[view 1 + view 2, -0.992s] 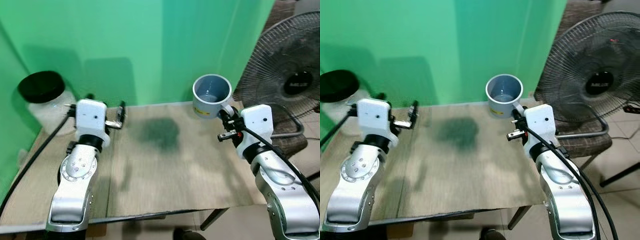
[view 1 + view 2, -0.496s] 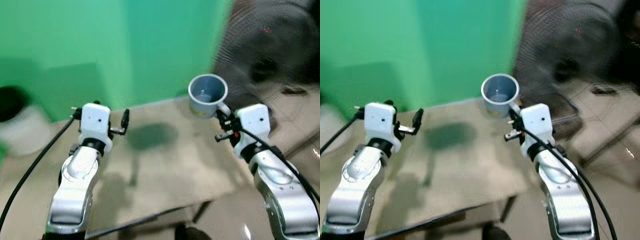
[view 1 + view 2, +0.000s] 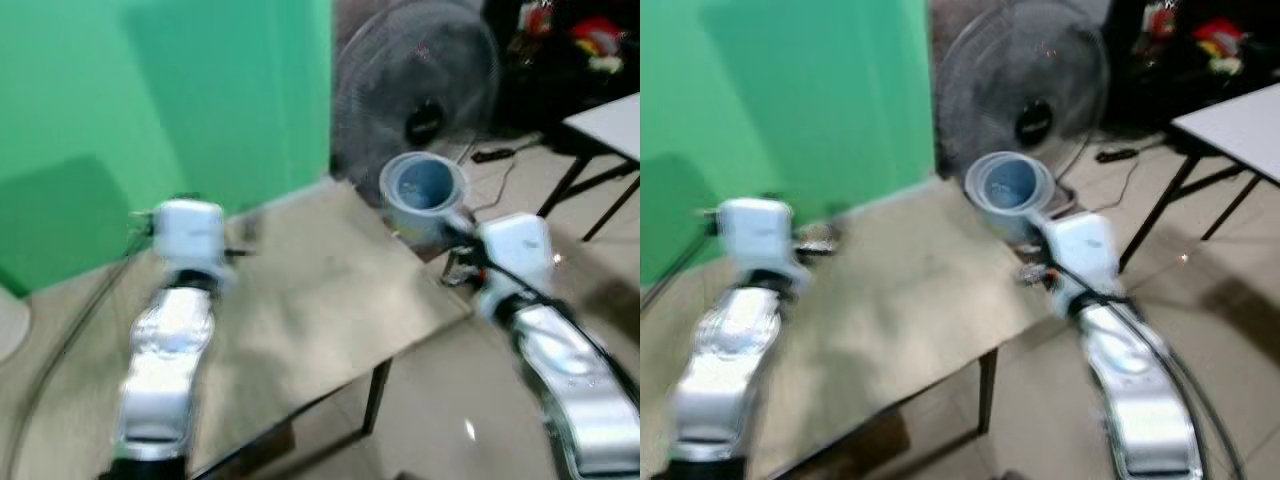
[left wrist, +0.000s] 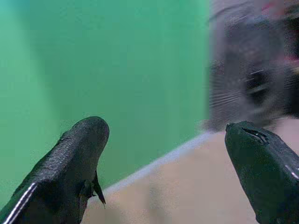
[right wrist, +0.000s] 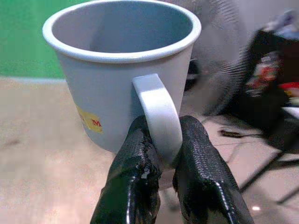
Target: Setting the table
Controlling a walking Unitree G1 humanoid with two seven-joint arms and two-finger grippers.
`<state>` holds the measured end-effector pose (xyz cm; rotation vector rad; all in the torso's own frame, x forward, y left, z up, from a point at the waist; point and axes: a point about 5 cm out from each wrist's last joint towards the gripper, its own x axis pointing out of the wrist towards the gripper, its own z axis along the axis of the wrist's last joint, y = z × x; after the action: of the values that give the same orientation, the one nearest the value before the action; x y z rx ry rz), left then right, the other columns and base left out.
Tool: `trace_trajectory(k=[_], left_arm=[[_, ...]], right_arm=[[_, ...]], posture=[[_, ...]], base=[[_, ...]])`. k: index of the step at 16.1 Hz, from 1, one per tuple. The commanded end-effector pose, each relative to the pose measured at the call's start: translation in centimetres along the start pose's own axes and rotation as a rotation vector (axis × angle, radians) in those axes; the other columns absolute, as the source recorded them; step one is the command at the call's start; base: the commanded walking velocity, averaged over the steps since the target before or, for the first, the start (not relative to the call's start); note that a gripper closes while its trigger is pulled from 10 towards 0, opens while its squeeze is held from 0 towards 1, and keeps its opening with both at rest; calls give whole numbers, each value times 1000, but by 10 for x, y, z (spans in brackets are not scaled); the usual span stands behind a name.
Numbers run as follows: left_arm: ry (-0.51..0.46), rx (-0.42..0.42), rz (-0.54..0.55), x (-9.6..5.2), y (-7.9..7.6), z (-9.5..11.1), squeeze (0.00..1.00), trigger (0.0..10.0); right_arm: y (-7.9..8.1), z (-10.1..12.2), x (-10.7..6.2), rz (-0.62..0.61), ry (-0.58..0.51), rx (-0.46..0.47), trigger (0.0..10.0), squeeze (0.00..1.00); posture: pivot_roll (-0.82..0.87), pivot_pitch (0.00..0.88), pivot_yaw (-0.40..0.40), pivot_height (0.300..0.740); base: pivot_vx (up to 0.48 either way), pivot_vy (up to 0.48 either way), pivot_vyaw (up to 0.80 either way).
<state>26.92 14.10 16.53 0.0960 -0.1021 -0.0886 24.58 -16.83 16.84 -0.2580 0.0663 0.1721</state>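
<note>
A grey-blue mug (image 3: pixel 425 190) with a small yellow label hangs upright over the right corner of the cloth-covered table (image 3: pixel 320 300). My right gripper (image 5: pixel 163 128) is shut on the mug's handle (image 5: pixel 159 116), one black finger on each side; it sits just in front of the mug (image 3: pixel 1012 192) in the head views. My left gripper (image 4: pixel 166 130) is open with nothing between its fingers (image 4: pixel 70 158), and it is held above the back left of the table (image 3: pixel 240 240). Both head views are blurred.
A standing fan (image 3: pixel 415 110) is just beyond the table's far right corner. A green backdrop (image 3: pixel 150 120) runs behind the table. A white table (image 3: pixel 610 120) on dark legs stands at the far right, with dark clutter (image 3: pixel 560 40) behind it. Bare floor (image 3: pixel 440 400) lies right of the table.
The whole picture has swung to the right: the fan now sits mid-frame and the jar on the left is gone from view. Both arms keep their pose, mug still held.
</note>
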Motion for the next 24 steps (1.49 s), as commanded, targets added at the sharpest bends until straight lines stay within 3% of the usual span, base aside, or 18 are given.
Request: trace_trajectory(k=[1,4,6,10,13,15,18,19,21,24], left_arm=[[11,-3,16,-1,8,0,0,10000],[20,14,35,-1,11,0,0,10000],[-26,94,64,2,18,3,0,10000],[-9,108,75,4,24,2,0,10000],[-49,-13,117,5,24,-2,0,10000],[-66,-51,139,5,21,0,0,10000],[-115,20,162,6,22,5,0,10000],[-71,34,142,7,23,1,0,10000],[-52,22,45,7,21,-1,0,10000],[-45,-8,-6,8,17,-1,0,10000]], right_arm=[[5,8,1,15,-31,5,10000,0],[-3,3,-1,-28,5,-5,10000,0],[-9,0,-3,-80,20,-27,10000,0],[-10,4,-5,-105,-9,24,10000,0],[-8,2,-8,-105,11,36,10000,0],[-10,2,-9,-111,15,44,10000,0],[-10,2,-9,-115,16,46,10000,0],[-10,2,-8,-117,13,54,10000,0],[-9,2,-9,-129,13,63,10000,0],[-12,2,-10,-152,16,65,10000,0]], posture=[[44,0,63,740],[44,0,57,740],[38,0,59,740],[15,0,82,740],[6,0,90,740],[6,0,91,740],[7,0,90,740],[7,0,90,740],[3,0,93,740],[0,0,96,740]], base=[[0,0,-800],[0,0,-800],[0,0,-800],[0,0,-800],[0,0,-800],[0,0,-800],[0,0,-800],[0,0,-800],[0,0,-800],[0,0,-800]])
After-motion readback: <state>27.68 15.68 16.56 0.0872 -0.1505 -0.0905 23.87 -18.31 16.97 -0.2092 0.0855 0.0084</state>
